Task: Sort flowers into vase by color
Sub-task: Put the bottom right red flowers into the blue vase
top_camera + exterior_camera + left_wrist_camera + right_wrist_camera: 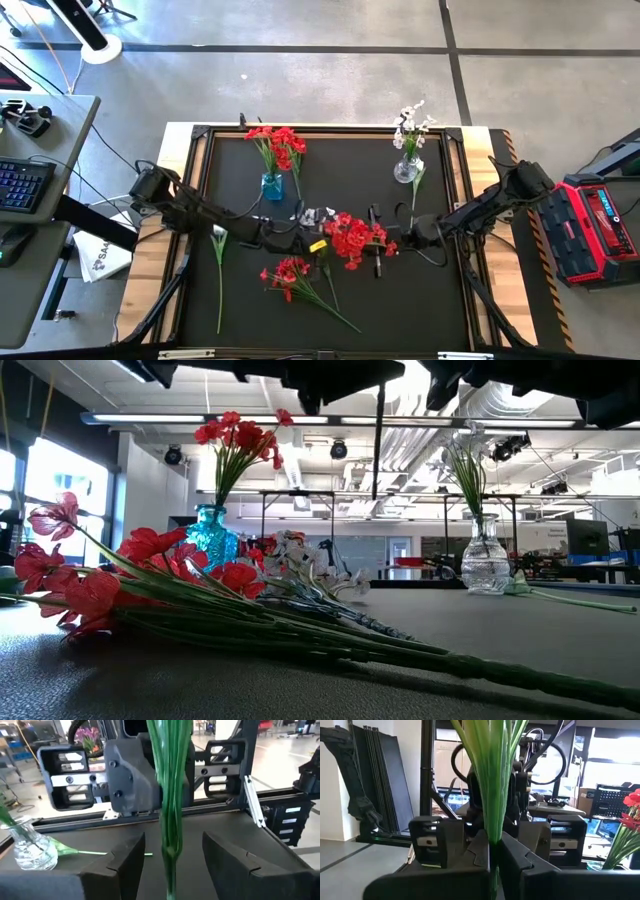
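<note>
In the high view, both arms reached toward the centre of the black desk, the left arm from the left side of the frame and the right arm from the right. The right hand was fully closed on the green stems of a red sprig at mid-frame; in the right wrist view the two fingers pressed together around those stems. The left hand faced it from the opposite side with its fingers partly open and the same stems running up between them; contact with either finger could not be confirmed. A blue vase stood in the upper centre-left of the high view and held red flowers. A clear glass vase stood in the upper centre-right and held white flowers, with a loose stem lying just beside it. A second red bunch lay on the desk at lower centre, and a single white-tipped stem lay at lower left. In the low view, red blossoms and long stems filled the foreground.
</note>
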{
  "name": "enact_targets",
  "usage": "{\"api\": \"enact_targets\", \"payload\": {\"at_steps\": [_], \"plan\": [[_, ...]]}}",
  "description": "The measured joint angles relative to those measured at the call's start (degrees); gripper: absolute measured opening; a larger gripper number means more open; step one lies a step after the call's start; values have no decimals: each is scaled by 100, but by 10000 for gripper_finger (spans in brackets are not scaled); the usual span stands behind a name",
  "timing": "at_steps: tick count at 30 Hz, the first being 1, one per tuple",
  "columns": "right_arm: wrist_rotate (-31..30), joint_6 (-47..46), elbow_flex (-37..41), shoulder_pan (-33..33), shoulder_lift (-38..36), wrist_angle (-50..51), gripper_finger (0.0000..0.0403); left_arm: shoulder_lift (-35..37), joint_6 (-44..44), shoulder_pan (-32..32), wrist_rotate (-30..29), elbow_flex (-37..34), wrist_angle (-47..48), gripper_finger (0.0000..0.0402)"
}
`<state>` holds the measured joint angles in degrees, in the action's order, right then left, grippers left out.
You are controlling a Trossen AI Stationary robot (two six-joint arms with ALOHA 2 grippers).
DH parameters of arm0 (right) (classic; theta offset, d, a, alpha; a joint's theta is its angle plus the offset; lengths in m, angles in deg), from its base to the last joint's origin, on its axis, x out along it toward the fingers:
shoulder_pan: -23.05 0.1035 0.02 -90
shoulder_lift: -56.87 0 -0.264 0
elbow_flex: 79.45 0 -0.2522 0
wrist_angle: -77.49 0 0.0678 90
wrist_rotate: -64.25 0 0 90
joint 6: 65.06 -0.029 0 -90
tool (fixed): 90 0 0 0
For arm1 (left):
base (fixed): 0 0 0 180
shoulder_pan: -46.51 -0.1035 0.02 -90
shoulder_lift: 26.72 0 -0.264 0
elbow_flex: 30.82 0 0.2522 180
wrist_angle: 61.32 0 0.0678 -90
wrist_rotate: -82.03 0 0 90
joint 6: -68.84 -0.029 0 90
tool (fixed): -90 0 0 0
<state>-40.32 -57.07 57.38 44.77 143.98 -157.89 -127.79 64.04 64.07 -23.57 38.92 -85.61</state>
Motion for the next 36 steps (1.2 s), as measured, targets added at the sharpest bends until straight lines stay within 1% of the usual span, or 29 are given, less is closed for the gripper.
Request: {"api": "enact_targets", "payload": {"at_steps": [3, 7, 10, 13, 16, 18, 21, 24, 25, 27, 31, 33, 36], "plan": [[-1, 0, 0, 0, -2, 32, 0, 0, -81, -2, 93, 114, 50, 167], [9, -42, 0, 4, 0, 88, 0, 0, -79, 0, 386, 190, 111, 136], [34, -44, -4, 7, -2, 119, 0, 0, -79, -4, 450, 223, 183, 104], [66, -39, -4, 7, -1, 169, 2, 0, -67, -4, 449, 227, 291, 62], [49, -42, -4, 9, 0, 194, 25, 11, 34, -4, 406, 235, 469, 17], [-42, -42, -4, 11, -31, 194, 55, 20, 180, 24, 275, 237, 602, 8], [-270, 18, -4, 36, -260, 264, 107, 120, 339, 130, -140, 224, 1055, 11], [-337, 179, -4, 141, -733, 873, 155, 437, 496, 278, -615, 215, 1849, 5], [-430, 179, -4, 205, -918, 1151, 168, 575, 573, 333, -855, 215, 2101, 4], [-826, 98, -4, 361, -1322, 1705, 188, 895, 711, 464, -1481, 197, 2648, 4], [-1609, -7, -4, 734, -1898, 2645, 203, 1671, 1161, 731, -2918, -72, 3697, 3], [-1816, -36, -4, 889, -1990, 2878, 202, 2190, 1509, 836, -3425, -326, 4173, 2], [-1930, -69, -4, 1048, -1900, 2999, 197, 3056, 1907, 933, -4118, -859, 4393, 2]]}}
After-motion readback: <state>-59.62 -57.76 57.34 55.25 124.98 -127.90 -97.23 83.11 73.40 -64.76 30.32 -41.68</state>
